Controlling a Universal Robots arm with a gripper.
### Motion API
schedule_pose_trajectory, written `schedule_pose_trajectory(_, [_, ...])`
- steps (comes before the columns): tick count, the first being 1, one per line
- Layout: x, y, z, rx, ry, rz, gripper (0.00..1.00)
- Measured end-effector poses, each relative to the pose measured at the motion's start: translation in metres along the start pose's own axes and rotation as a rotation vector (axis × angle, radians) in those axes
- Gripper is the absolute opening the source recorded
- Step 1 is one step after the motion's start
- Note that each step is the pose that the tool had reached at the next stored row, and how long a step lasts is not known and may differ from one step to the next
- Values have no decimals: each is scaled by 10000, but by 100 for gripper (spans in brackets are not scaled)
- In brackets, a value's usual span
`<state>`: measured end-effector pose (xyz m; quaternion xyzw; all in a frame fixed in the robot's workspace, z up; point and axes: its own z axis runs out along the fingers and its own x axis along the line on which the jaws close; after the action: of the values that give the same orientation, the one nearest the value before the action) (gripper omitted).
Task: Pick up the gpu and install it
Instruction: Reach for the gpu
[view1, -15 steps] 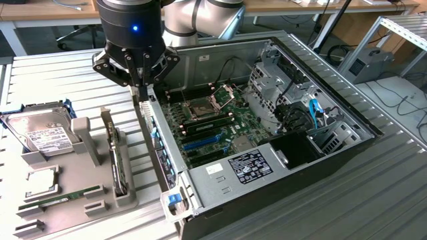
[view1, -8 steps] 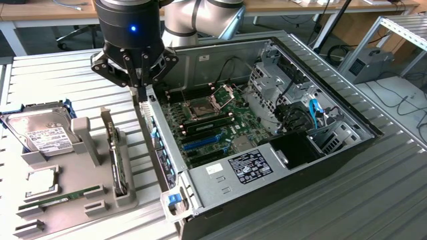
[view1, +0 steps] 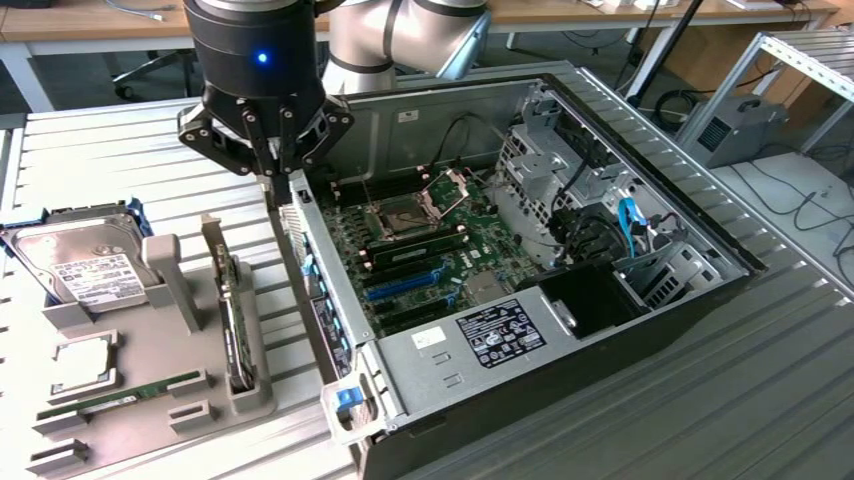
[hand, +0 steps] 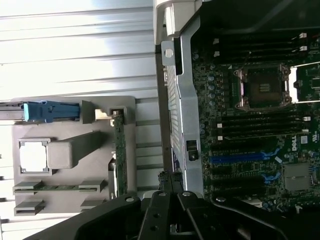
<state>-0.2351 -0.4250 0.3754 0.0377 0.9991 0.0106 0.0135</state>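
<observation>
gpu (view1: 236, 335) stood on edge in gray holder (view1: 140, 415) slot, lower left of exterior view, probably so its top edge could be pinched | gripper (view1: 278, 170) fingers together, empty, upper left by case (view1: 400, 110) corner | holder also carried hard drive (view1: 80, 265), CPU (view1: 83, 365), RAM stick (view1: 120, 393) | case lay open, motherboard (view1: 427, 240) facing up

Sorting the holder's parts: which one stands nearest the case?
The gpu, on edge in the slot beside the case; the hard drive, CPU and RAM sit farther off.
</observation>
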Motion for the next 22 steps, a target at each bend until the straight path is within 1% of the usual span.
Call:
schedule_pose_trajectory(16, [65, -7, 5, 39, -3, -1, 11])
schedule_pose_trajectory(22, [77, -9, 6, 69, -4, -2, 11])
